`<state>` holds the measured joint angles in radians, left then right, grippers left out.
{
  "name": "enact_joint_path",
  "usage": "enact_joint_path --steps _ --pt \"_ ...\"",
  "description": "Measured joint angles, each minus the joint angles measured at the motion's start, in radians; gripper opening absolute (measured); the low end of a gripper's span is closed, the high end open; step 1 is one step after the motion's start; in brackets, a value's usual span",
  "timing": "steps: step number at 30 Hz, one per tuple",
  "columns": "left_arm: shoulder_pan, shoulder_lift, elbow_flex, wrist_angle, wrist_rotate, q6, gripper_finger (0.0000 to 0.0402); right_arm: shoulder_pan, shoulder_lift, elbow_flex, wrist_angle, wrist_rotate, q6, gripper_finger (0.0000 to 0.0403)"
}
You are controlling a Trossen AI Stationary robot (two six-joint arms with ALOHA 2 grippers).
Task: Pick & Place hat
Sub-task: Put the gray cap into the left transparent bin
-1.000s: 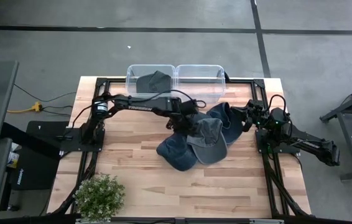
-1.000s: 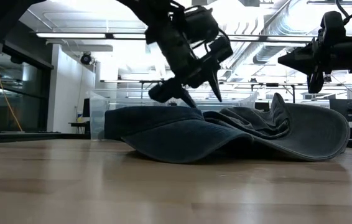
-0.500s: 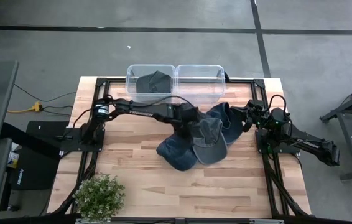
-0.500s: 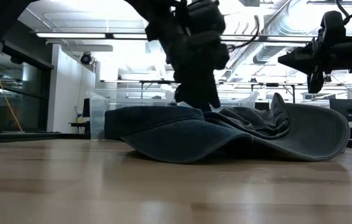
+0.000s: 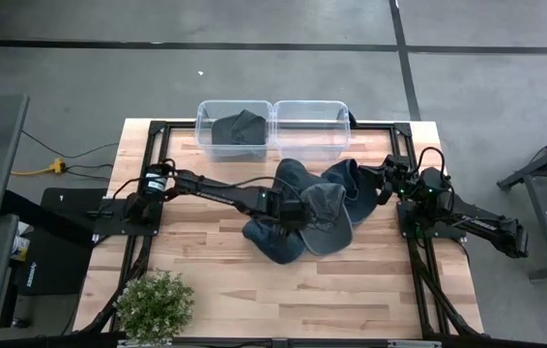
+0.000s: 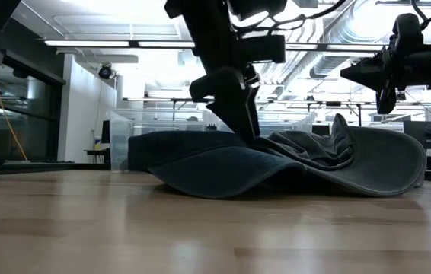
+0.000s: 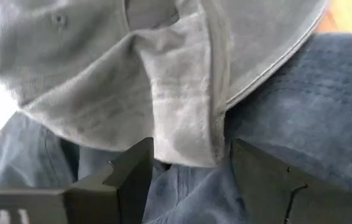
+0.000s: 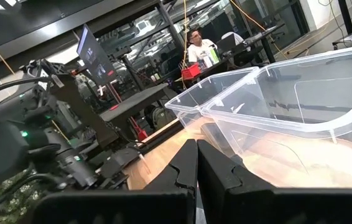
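While the wooden surface (image 5: 206, 280) carries a heap of denim hats at its middle, two clear bins (image 5: 273, 126) stand along the far edge — the left one already holding a dark hat (image 5: 238, 129), the right one bare. The heap's long axis runs from the near left toward the far right. On top lies the grey-blue hat (image 5: 324, 217), its brim toward the near edge and its crown toward the bins. The left claw (image 5: 291, 214) is down on this hat's left side; its wrist view shows the fingers (image 7: 129, 180) parted, astride a fold of the hat's edge (image 7: 182, 118) — not yet pinched, I judge. The right claw (image 5: 387, 181) hangs closed and empty at the right rim, farther off.
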<state>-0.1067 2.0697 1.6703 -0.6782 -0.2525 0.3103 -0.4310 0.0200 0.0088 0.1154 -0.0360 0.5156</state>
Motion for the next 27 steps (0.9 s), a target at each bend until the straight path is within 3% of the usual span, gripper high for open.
enact_joint_path --steps 12,27 --pt "-0.025 0.002 0.0 0.039 -0.002 0.05 0.0209 0.0 0.0 0.0 0.0 0.0 0.0 0.0001" --pt "-0.026 0.055 0.0 0.065 -0.094 0.159 0.0209 0.0 0.0 0.0 -0.002 0.001 0.0 0.0001"
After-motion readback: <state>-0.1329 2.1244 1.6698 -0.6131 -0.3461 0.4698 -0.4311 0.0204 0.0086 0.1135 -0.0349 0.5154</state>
